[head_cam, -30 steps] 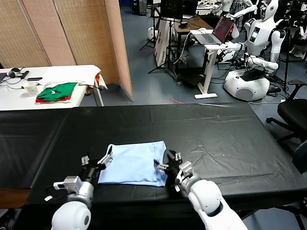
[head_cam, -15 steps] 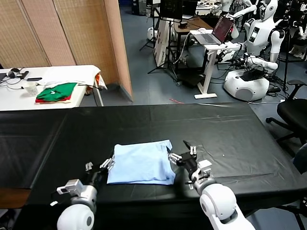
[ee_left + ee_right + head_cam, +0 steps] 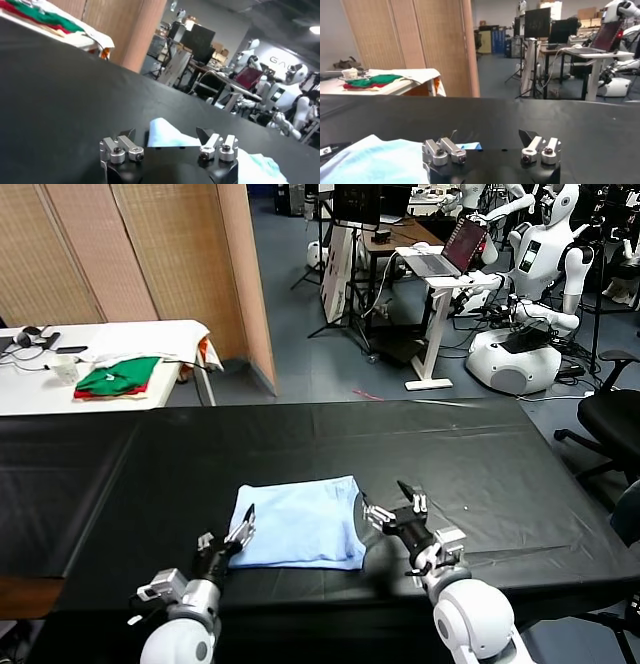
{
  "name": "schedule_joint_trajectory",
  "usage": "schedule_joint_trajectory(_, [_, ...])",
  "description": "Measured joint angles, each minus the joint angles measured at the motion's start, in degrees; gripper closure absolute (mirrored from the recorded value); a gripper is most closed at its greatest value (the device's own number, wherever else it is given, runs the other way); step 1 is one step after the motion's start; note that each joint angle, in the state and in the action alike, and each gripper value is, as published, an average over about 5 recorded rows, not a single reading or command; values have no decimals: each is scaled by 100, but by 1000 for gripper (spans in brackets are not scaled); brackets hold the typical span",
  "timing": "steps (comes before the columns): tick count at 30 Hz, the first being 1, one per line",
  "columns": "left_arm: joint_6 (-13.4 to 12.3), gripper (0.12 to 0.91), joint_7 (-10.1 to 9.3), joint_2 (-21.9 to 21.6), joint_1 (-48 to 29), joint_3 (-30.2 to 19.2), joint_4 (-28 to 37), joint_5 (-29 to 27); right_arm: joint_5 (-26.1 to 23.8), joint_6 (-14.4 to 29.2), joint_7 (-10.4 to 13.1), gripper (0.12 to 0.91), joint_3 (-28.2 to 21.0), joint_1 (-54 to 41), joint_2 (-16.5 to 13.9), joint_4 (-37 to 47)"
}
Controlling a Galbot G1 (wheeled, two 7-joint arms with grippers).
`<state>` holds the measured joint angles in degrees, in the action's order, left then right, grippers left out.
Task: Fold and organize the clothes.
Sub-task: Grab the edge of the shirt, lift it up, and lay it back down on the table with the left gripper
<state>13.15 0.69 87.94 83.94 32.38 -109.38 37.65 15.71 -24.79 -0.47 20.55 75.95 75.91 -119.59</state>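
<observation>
Left gripper [image 3: 238,536], still mostly open, is held beside the folded T-shirt [image 3: 298,522] near the worktop's [image 3: 480,454] front edge, opposite the spread right gripper [image 3: 398,506]; layers could be dragged undone.

Folded blue T-shirt [image 3: 300,524] on black table [image 3: 480,464], left hand [image 3: 238,536] and right hand [image 3: 397,506] flanking it

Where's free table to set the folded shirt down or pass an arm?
Bare black table lies beyond the blue T-shirt to the far edge, plus wide stretches on the robot's left and right of it. Crowded: the near edge, with the left tool and right tool flanking the shirt.
</observation>
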Motion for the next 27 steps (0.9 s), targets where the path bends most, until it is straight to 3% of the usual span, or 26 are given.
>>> schedule_joint_trajectory(3, [-9, 862, -19, -56, 0, 5, -74, -285, -11, 2, 3, 118, 20, 22, 11, -8])
schedule_joint_trajectory(9, [28, 858, -252, -478, 33, 184, -365, -1142, -11, 2, 12, 118, 167, 90, -43, -18])
schedule_joint_trajectory(13, [102, 858, -410, -1133, 126, 475, -514, -1353, -5, -6, 22, 118, 253, 145, -59, -13])
schedule_joint_trajectory(22, [-79, 858, -472, -2824, 598, 1628, -710, -1764, -6, -26, 37, 118, 265, 207, -17, 38])
schedule_joint_trajectory(27, [-17, 858, -617, -3229, 804, 2068, -1036, -1905, -10, -25, 42, 118, 275, 248, 6, 54])
